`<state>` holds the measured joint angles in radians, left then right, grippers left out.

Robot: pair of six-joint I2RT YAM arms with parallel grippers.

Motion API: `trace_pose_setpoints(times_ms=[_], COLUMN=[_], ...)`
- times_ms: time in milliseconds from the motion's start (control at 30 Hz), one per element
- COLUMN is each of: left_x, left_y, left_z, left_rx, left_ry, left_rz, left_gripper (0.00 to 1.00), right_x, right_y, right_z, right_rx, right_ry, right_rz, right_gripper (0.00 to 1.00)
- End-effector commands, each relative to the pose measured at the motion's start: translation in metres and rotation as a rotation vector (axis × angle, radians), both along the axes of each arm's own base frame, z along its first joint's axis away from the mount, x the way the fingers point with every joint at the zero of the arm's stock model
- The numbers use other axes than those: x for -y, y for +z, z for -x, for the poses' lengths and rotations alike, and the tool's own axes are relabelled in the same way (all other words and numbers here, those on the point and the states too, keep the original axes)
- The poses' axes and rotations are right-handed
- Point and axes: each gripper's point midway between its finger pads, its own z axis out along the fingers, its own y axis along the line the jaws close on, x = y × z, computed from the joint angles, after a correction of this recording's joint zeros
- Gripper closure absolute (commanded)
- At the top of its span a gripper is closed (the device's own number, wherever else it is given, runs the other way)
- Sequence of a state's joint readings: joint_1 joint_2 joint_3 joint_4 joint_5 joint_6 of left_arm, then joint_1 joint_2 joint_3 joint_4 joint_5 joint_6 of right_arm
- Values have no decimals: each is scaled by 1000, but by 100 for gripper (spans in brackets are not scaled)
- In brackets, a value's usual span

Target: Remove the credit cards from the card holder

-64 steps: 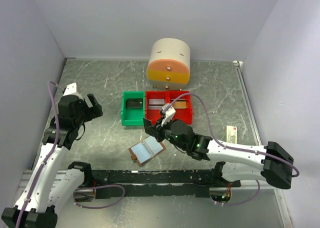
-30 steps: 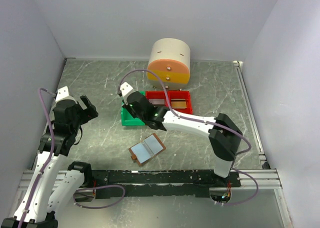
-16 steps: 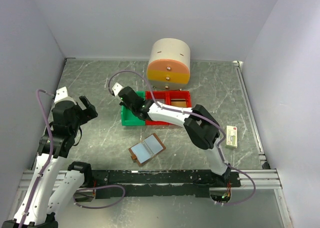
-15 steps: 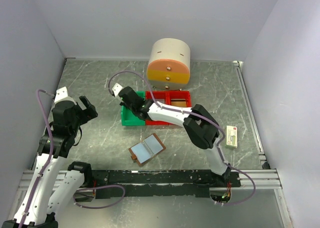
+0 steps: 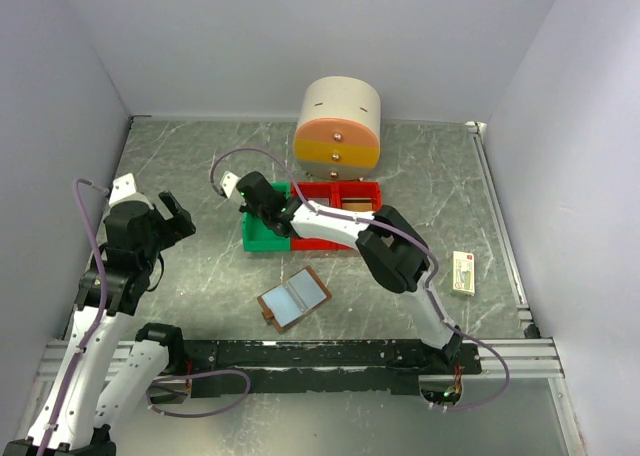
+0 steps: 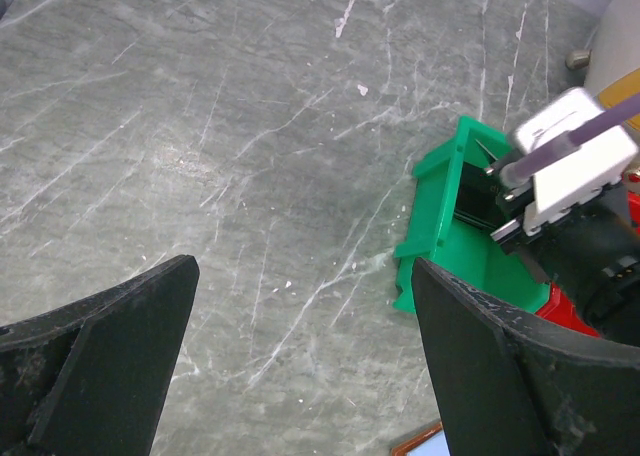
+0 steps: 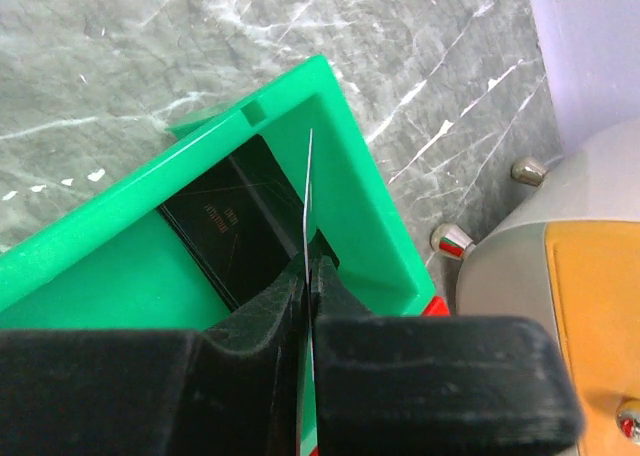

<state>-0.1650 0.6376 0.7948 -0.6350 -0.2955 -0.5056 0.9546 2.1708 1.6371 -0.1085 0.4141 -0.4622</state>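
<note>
At the green bin (image 7: pixel 150 191): my right gripper (image 7: pixel 307 276) hangs over it, at the far left end of the bin row. Two seconds back it was nearer and further right, between the card holder and the red bins (image 5: pixel 340 185).
Right tool: jaws pressed together on a thin card (image 7: pixel 308 196), held edge-on and pointing down into the bin.
Card height: I cannot tell whether its lower edge touches anything yet.
Bin contents: one dark card (image 7: pixel 235 231) lies flat on the floor, just beside the line of the card I hold.
Card holder (image 5: pixel 294 298): lies open on the table, near and centre, pale panels up. It is in the same place as two seconds ago.
Holder contents: too small to tell whether a card is left in it.
Left tool: my left gripper (image 6: pixel 305 276) is spread wide over bare table at the left, holding nothing. It has barely moved in the last second.
Meaning: the carry looks done, and the drop is what is left of this card.
Next, as I judge it: part the jaws so the card falls flat, not leaning on the wall.
Risk: let go upright, it could tip onto the rim.
</note>
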Motion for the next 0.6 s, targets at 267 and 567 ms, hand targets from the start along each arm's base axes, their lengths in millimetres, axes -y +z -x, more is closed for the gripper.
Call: trace_pose_setpoints(times_ms=[267, 567], left_x=[-9, -7], left_y=[12, 9], left_z=[7, 5], left_rx=[52, 37], left_ry=[42, 31], left_rz=[0, -2], left_gripper=[0, 0], right_x=[0, -2], right_y=[-25, -42], right_z=[-13, 3], right_rx=[21, -82], right_ry=[73, 152], right_rz=[120, 149], right_gripper=[89, 74])
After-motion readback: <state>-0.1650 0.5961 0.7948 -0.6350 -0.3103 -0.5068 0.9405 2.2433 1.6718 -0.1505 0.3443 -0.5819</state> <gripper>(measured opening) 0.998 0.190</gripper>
